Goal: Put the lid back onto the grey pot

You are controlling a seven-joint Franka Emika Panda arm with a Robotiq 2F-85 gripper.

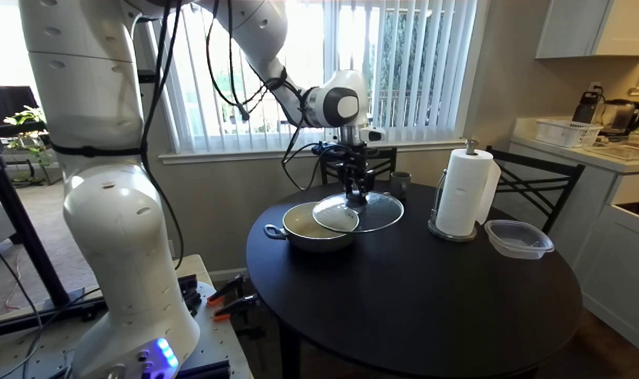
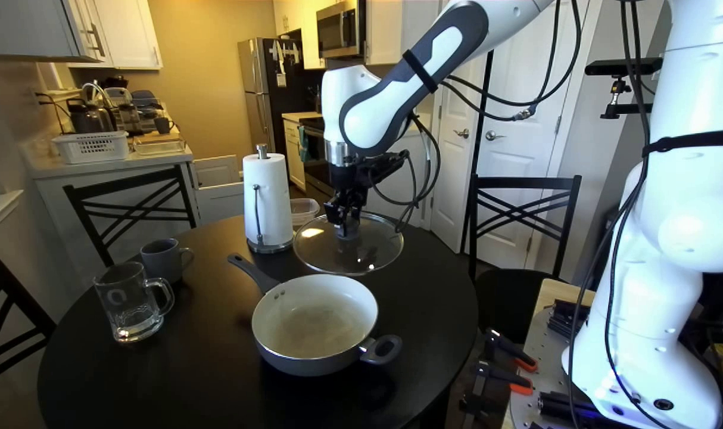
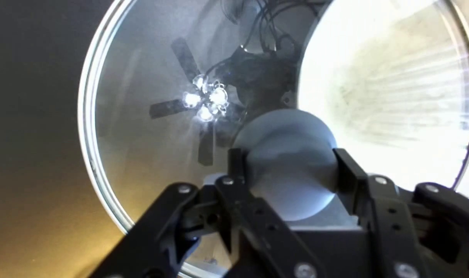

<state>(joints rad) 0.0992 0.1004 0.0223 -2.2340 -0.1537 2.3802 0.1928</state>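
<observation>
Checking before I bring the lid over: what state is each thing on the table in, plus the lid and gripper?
Pot: upright, uncovered.
Lid: held by its knob, off the pot.
Gripper: shut on the knob.
Paper towels: upright, loose end hanging.
Container: upright; whether lidded, unclear.
Glass mug: upright; contents unclear.
Grey mug: upright; contents unclear.
</observation>
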